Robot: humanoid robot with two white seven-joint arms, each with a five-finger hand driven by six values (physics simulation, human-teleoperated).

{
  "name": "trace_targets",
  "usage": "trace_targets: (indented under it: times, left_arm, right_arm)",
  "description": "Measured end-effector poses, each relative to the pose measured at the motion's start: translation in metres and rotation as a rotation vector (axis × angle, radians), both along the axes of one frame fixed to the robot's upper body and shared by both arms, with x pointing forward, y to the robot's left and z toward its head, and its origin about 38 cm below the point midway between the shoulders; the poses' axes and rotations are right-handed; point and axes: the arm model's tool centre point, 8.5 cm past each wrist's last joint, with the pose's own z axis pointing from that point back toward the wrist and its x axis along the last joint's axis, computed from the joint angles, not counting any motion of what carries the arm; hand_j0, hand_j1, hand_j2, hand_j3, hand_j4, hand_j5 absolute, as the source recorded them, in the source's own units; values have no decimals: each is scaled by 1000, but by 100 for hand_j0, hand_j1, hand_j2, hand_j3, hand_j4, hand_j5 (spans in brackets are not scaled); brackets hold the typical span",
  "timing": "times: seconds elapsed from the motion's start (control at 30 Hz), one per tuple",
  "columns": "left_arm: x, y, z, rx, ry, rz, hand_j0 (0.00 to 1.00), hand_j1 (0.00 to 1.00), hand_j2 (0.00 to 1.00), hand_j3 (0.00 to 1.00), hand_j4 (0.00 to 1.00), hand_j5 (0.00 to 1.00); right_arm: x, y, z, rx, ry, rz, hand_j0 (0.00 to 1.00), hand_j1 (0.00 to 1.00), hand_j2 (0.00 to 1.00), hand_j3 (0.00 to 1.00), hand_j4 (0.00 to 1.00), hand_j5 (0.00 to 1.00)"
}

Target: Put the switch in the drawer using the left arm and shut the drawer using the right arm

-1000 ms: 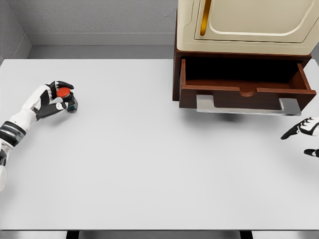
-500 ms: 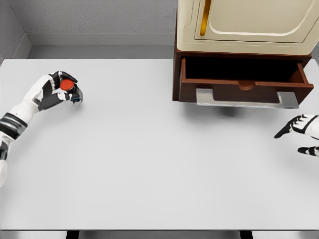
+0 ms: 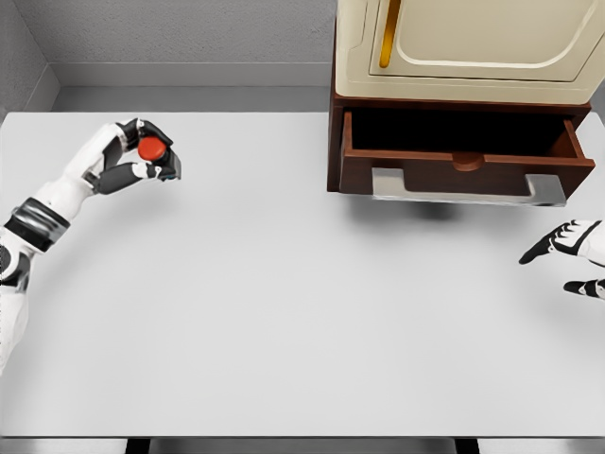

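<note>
Two jobs ahead, and we're on the first: our left robot hand (image 3: 132,159), near the worktop's (image 3: 284,312) far left corner, has its fingers curled round the switch (image 3: 151,149), red button showing between them. We'd want to carry it high across, clear the drawer's (image 3: 463,170) front lip, then release over the open cavity. Our right robot hand (image 3: 572,255) waits at the right edge, fingers loosely spread, holding nothing.

The switch (image 3: 151,149) sits in the left hand (image 3: 132,156), far left of the open drawer (image 3: 458,170); the right hand (image 3: 567,248) lies before the drawer's right end.
</note>
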Motion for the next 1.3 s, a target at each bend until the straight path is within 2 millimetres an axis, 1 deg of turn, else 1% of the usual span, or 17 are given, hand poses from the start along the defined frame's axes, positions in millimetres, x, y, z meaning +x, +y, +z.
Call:
trace_targets:
  times: [0.13, 0.23, 0.3, 0.47, 0.53, 0.7, 0.8, 0.83, 0.93, 1.1, 1.2, 1.3]
  left_arm:
    - [2, -15, 16, 13, -51, -32, 35, 35, 35, 35, 35, 35]
    - [1, -29, 20, 18, -71, -61, 35, 35, 35, 35, 35, 35]
    - [4, -39, 26, 23, -94, -78, 35, 35, 35, 35, 35, 35]
    - [4, -69, 33, 32, -140, -118, 35, 35, 35, 35, 35, 35]
    - [3, -81, 35, 43, -157, -131, 35, 35, 35, 35, 35, 35]
    - [2, -117, 49, 65, -224, -165, 35, 35, 35, 35, 35, 35]
    - [1, -133, 52, 76, -246, -176, 35, 35, 35, 35, 35, 35]
    - [2, -138, 58, 81, -264, -180, 35, 35, 35, 35, 35, 35]
    - [0, -149, 63, 104, -291, -185, 35, 35, 35, 35, 35, 35]
    - [-5, -166, 76, 144, -350, -198, 35, 35, 35, 35, 35, 35]
    - [-5, -178, 90, 182, -404, -206, 35, 35, 35, 35, 35, 35]
    - [-6, -192, 97, 216, -444, -226, 35, 35, 35, 35, 35, 35]
  right_arm:
    - [0, 0, 0, -7, 3, 2, 72, 72, 72, 72, 72, 72]
    - [0, -1, 1, -11, 3, 3, 72, 72, 72, 72, 72, 72]
    - [0, -1, 2, -19, 7, 5, 73, 73, 73, 73, 73, 73]
    - [0, -2, 4, -30, 9, 9, 73, 73, 73, 73, 73, 73]
    - [-1, -2, 1, -33, 22, 9, 75, 75, 75, 75, 75, 75]
    - [-2, -3, 1, -38, 27, 9, 75, 75, 75, 75, 75, 75]
    - [-2, -3, -1, -39, 33, 10, 75, 75, 75, 75, 75, 75]
    - [-2, -3, -1, -39, 34, 11, 75, 75, 75, 75, 75, 75]
    - [-5, -3, -5, -40, 47, 10, 75, 75, 75, 75, 75, 75]
    - [-5, -3, -5, -40, 48, 11, 75, 75, 75, 75, 75, 75]
    - [-5, -3, -6, -40, 49, 11, 75, 75, 75, 75, 75, 75]
    - [-5, -3, -6, -41, 50, 11, 75, 75, 75, 75, 75, 75]
